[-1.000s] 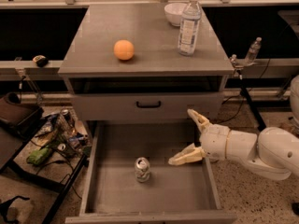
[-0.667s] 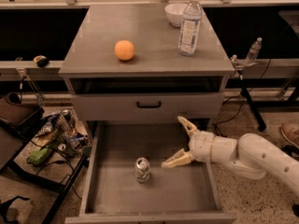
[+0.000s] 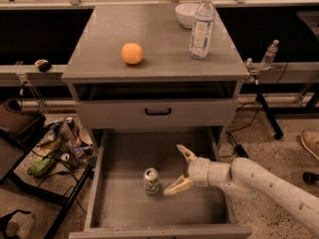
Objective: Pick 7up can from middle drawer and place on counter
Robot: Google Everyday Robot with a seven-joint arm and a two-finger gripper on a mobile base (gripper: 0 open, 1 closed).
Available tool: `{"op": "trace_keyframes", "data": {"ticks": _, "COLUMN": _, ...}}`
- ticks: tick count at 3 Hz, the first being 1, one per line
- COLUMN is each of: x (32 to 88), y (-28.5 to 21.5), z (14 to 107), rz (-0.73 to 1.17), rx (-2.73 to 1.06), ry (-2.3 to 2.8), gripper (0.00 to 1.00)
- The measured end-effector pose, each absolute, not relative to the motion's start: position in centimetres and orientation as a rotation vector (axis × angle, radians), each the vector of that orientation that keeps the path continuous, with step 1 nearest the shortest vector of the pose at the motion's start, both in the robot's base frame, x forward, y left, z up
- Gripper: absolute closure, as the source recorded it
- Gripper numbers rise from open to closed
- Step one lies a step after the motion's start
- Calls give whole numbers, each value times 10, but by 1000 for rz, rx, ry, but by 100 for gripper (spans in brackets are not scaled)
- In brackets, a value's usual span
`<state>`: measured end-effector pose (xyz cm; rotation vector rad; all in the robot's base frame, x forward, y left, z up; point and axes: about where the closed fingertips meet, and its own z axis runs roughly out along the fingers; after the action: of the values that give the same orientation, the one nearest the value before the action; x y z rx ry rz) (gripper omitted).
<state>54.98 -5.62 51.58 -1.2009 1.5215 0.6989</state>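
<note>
The 7up can (image 3: 151,180) stands upright on the grey floor of the open middle drawer (image 3: 124,203), left of centre. My gripper (image 3: 179,171) is inside the drawer just right of the can, its two cream fingers spread open and pointing left toward it, not touching. The white arm comes in from the lower right. The counter (image 3: 159,54) is the grey top of the cabinet above.
On the counter sit an orange (image 3: 132,53), a clear plastic bottle (image 3: 201,26) and a white bowl (image 3: 187,14). A closed drawer front with a black handle (image 3: 157,112) is above the open drawer. Clutter lies on the floor at left (image 3: 60,143).
My gripper has moved left across the drawer, closer to the can. The can has not moved.
</note>
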Motion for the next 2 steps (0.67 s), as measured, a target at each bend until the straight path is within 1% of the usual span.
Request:
{"op": "trace_keyframes", "data": {"ticks": 1, "x": 550, "y": -45, "z": 489, "rz": 727, "rx": -1204, "ry": 1531, "gripper": 0}}
{"op": "trace_keyframes", "data": {"ticks": 2, "x": 549, "y": -22, "z": 471, "rz": 776, "rx": -1193, "ry": 1517, "gripper": 0}}
